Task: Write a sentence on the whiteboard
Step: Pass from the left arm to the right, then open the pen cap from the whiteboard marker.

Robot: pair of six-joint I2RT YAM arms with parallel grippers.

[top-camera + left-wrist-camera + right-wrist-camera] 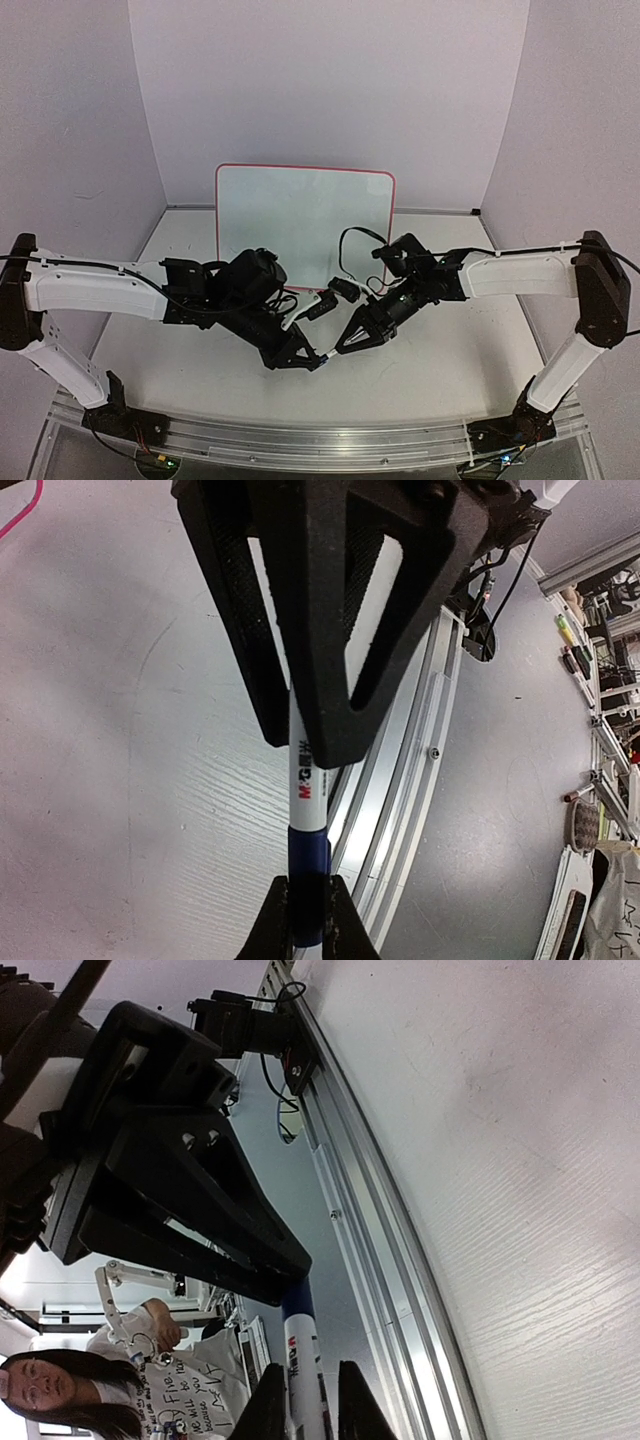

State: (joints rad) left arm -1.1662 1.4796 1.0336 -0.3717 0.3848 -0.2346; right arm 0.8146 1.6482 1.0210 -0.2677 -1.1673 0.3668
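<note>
Whiteboard (305,215) blank, uncapping seemingly in hand: left fingers (278,920) pinch the blue cap (308,855) of the marker pen (308,780), right fingers (272,1400) flank its barrel, grip unclear; next, clamp and pull straight apart.

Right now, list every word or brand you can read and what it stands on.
"M&G", in red, on the white barrel of the marker pen; the small print beside it is too blurred to read.
Lettering on the white T-shirt of a person beyond the table: too blurred to read.
The whiteboard: no writing shows.
</note>
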